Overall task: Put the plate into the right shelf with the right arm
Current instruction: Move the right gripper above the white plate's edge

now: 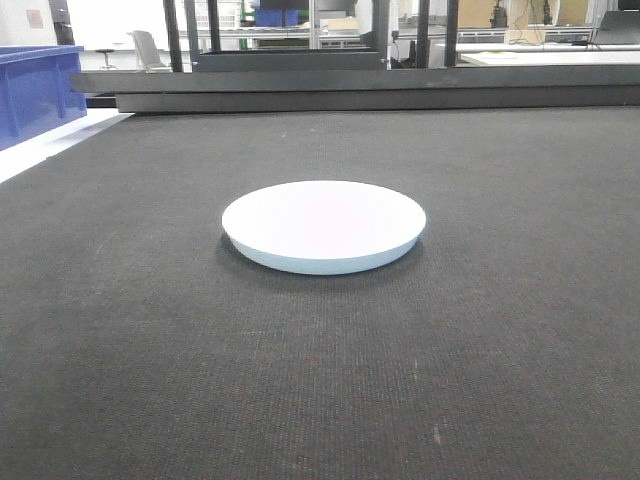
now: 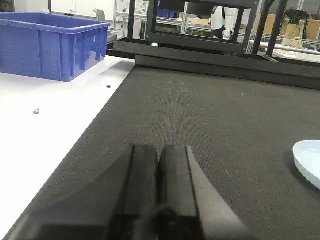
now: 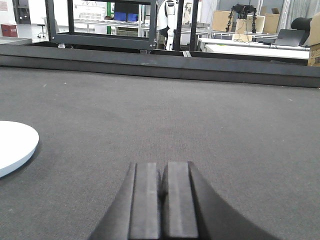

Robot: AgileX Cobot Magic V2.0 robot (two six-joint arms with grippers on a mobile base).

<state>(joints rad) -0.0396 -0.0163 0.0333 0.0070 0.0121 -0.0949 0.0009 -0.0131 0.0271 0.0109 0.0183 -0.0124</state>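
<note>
In the front-facing view, the plate (image 1: 323, 225) is sitting flat and right side up on the dark mat (image 1: 320, 400), with bare mat showing all around it and neither gripper reaching into the shot. Far to the left of the plate and farther back, a blue bin (image 1: 35, 90) is standing on a white tabletop (image 1: 45, 148), and beyond the plate a dark raised ledge (image 1: 360, 92) is running across the mat's far edge. In the left wrist view, the left gripper (image 2: 159, 150) is hovering low over the mat with its two jaws pressed together and nothing between them. Only the plate's left edge (image 2: 307, 161) is showing, off to the gripper's right and well apart from it, while the blue bin (image 2: 50, 45) is standing far to the left of the plate on the white tabletop (image 2: 50, 120). In the right wrist view, the right gripper (image 3: 162, 167) is likewise showing its jaws closed on nothing, low above the mat (image 3: 210, 130). The plate (image 3: 12, 145) is lying to its left, apart from the fingers and cut off by the frame edge.
</note>
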